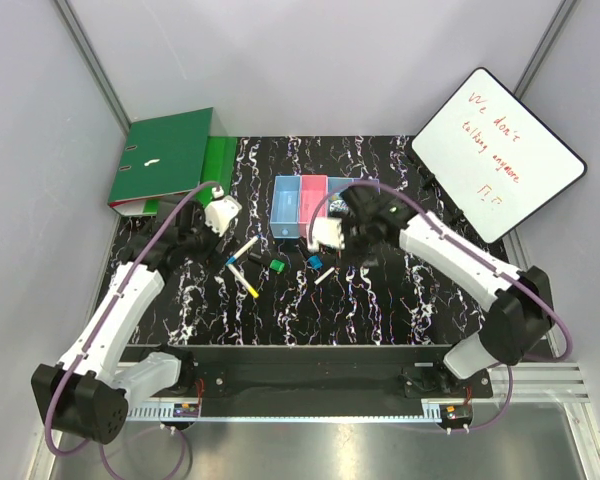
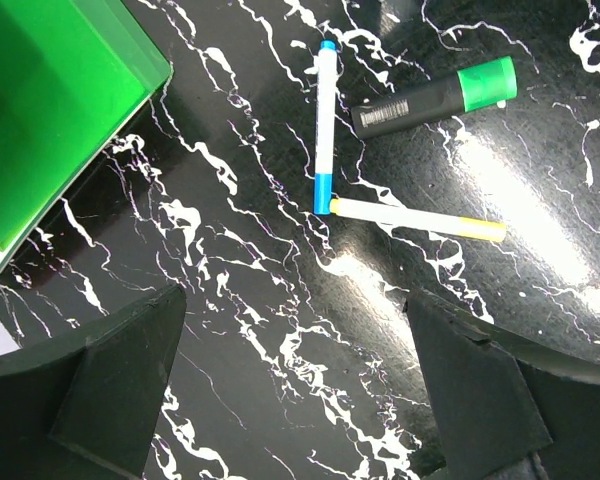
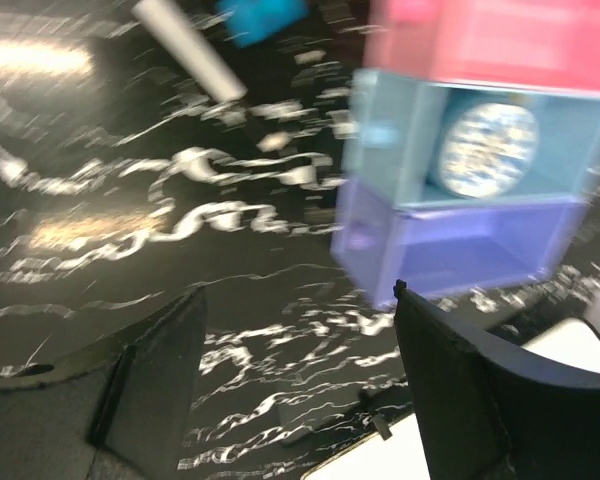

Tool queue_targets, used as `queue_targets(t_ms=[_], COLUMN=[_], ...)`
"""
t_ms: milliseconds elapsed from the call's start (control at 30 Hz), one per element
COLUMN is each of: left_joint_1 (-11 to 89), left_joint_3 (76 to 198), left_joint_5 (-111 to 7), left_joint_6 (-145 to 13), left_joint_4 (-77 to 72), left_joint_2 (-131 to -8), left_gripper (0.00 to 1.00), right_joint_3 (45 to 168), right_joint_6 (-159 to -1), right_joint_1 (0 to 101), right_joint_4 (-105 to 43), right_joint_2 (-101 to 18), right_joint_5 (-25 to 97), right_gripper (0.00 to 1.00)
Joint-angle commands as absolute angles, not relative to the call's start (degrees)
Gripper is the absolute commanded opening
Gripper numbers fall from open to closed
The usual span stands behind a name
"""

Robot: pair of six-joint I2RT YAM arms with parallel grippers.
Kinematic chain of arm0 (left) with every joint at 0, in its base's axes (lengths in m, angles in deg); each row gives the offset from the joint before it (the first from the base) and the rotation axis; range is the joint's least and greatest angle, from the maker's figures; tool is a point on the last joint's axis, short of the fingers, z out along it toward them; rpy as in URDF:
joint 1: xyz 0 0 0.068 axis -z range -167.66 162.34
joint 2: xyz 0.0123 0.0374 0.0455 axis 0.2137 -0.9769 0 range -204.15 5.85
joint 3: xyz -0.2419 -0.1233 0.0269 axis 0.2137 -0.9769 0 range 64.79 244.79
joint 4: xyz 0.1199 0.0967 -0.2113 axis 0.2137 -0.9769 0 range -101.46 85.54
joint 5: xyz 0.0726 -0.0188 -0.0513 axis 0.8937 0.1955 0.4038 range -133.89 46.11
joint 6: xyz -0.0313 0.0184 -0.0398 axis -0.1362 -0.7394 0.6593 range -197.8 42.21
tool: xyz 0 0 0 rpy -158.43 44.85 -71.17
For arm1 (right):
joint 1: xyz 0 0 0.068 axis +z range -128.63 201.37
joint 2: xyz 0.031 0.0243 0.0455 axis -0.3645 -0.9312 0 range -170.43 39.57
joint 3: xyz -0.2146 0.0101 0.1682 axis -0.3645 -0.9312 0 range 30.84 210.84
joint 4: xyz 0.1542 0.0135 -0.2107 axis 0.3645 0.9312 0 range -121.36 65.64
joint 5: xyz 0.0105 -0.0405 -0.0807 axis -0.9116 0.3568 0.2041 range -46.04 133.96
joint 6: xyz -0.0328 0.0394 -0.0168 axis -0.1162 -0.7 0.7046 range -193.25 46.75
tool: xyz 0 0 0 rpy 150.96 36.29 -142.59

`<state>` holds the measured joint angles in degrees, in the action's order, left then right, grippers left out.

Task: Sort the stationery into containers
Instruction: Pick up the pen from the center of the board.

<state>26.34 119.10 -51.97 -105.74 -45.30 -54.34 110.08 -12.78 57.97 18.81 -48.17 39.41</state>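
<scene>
The black marbled table (image 1: 380, 300) is carrying the containers (image 1: 310, 195) toward its far side, and the tape roll (image 3: 490, 150) is lying in the blue bin. The right gripper (image 3: 295, 330) is hovering beside the purple end, jaws apart and empty. The left gripper (image 2: 290, 330) is hanging wide apart above loose stationery. It should be centring on the blue-capped marker (image 2: 325, 125) alone and closing across its barrel, since the yellow-capped marker (image 2: 417, 218) is lying against its lower end.
</scene>
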Motion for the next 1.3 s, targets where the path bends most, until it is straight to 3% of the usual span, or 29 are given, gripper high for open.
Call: queue_targets(t_ms=[0, 800, 1267], left_joint_1=[26.9, 27.1, 27.2], left_joint_3=[121.4, 121.6, 123.1], left_joint_5=[-51.7, -49.5, -50.0], left_joint_6=[-104.4, -104.2, -104.0], left_joint_4=[-44.6, -45.0, -44.9], left_joint_2=[-51.5, -53.1, -55.2], left_gripper=[0.99, 0.99, 0.99], right_joint_3=[103.3, 106.0, 107.0], right_joint_6=[-4.3, 1.9, 4.0], right_joint_1=[61.0, 61.1, 61.2], right_joint_4=[19.0, 7.1, 6.3], right_joint_2=[-48.3, -65.4, -70.6], right_joint_5=[42.8, 39.7, 37.0], right_gripper=[0.81, 0.76, 0.66])
